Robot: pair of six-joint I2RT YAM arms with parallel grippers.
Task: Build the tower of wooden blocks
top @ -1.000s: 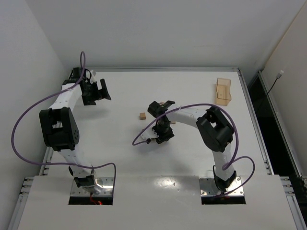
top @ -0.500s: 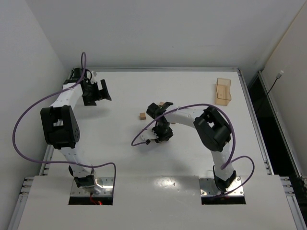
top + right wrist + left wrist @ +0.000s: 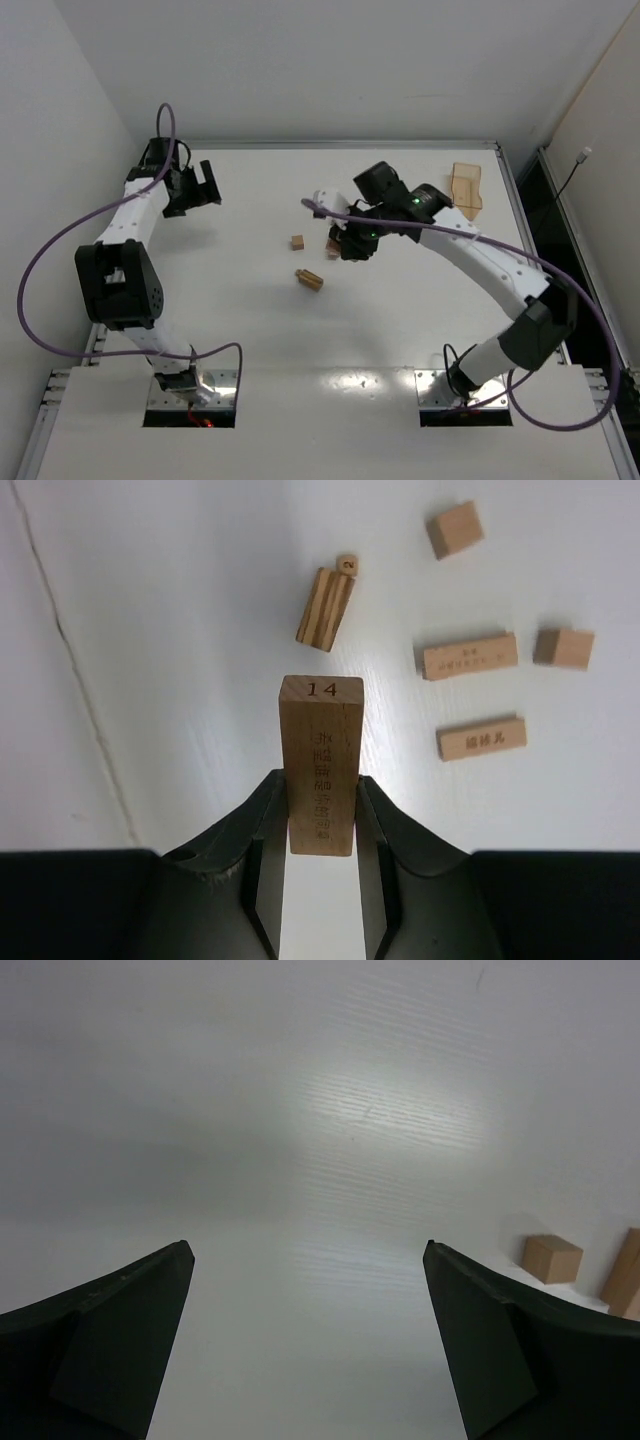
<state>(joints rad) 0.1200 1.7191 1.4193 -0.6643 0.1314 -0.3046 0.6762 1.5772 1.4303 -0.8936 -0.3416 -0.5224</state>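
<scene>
My right gripper (image 3: 321, 785) is shut on a light wooden bar (image 3: 321, 750) marked 14, held well above the table (image 3: 180, 630). The wood block tower's other pieces lie singly below it: a striped bar (image 3: 325, 608) with a tiny cube (image 3: 346, 564) at its end, two printed bars (image 3: 466, 656) (image 3: 481, 737) and two short blocks (image 3: 455, 530) (image 3: 563, 648). From above, the right gripper (image 3: 347, 243) hangs right of a cube (image 3: 297, 241) and a bar (image 3: 311, 279). My left gripper (image 3: 197, 185) (image 3: 306, 1250) stands open and empty at the far left; a cube (image 3: 552, 1258) shows beyond it.
A translucent orange container (image 3: 465, 188) stands at the back right. Purple cables (image 3: 60, 240) loop off both arms. Walls close in at the left and back, and a metal rail (image 3: 520, 210) runs along the table's right edge.
The right arm has risen and turned with the bar in its jaws. A bar it stood over now lies uncovered. The left arm has shifted slightly to the left.
</scene>
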